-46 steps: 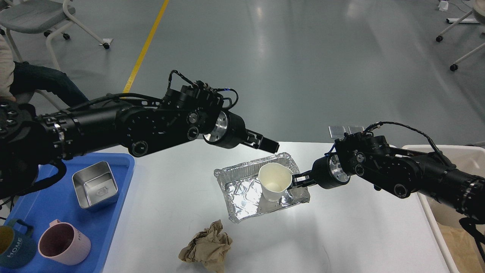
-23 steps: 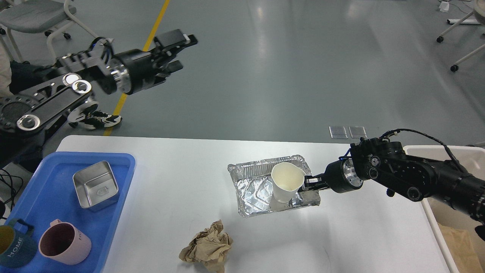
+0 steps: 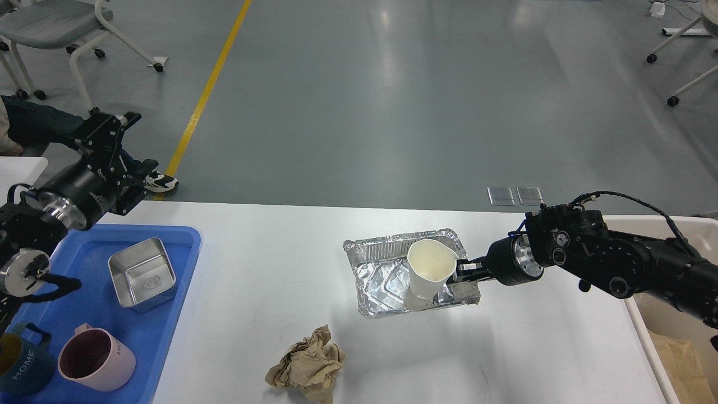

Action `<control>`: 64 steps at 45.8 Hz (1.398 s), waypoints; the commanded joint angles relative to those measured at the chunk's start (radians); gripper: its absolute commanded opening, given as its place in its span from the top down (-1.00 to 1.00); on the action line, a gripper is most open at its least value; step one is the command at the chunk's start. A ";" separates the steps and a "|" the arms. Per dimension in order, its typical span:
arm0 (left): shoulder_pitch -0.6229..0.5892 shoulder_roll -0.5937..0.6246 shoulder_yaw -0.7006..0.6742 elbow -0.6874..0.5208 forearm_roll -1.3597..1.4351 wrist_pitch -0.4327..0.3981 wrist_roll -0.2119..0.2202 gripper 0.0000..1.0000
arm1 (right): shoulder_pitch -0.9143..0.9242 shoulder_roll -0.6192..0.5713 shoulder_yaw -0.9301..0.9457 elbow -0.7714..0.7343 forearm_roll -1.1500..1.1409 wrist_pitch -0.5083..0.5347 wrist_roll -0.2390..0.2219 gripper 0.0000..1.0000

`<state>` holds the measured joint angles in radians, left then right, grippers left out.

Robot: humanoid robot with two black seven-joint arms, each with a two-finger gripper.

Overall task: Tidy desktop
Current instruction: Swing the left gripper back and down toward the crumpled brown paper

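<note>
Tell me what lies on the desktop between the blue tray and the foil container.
In the head view, only bare white desktop separates the blue tray from the foil container; the crumpled brown paper lies nearer the front edge.

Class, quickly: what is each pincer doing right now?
Left pincer: open, holding nothing.
Right pincer: closed on the paper cup's rim.

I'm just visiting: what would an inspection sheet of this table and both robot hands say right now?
Surface: white desktop, bare in the middle.
Job's things: paper cup standing in foil tray; crumpled brown paper.
Clutter: blue tray holding steel tin and pink mug.
Grippers: right gripper shut on the cup's rim; left gripper raised off to the side, open.
Cables: black cable on right arm.
Surroundings: beige bin, chair.
</note>
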<state>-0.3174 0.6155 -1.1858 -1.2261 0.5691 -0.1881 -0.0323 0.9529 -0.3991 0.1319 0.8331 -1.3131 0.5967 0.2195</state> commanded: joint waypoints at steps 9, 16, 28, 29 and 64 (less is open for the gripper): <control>0.078 -0.039 -0.061 -0.052 0.001 0.012 0.002 -0.89 | 0.001 -0.004 -0.003 -0.002 0.000 0.000 -0.002 1.00; 0.080 0.033 0.034 -0.091 0.020 0.033 0.003 -0.89 | -0.002 -0.006 -0.003 -0.003 0.000 -0.006 0.000 1.00; 0.044 0.414 0.356 -0.237 0.113 0.101 0.002 -0.89 | -0.003 -0.004 -0.021 -0.005 -0.002 -0.008 0.000 1.00; 0.044 0.424 0.359 -0.237 0.132 0.101 0.002 -0.89 | -0.003 -0.004 -0.023 -0.005 0.000 -0.008 0.000 1.00; 0.051 0.507 0.661 -0.475 0.330 0.274 0.011 -0.89 | -0.008 -0.003 -0.023 -0.005 -0.002 -0.009 0.000 1.00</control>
<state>-0.2663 1.1253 -0.5540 -1.7007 0.8795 0.0858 -0.0218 0.9467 -0.4005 0.1088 0.8294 -1.3146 0.5867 0.2186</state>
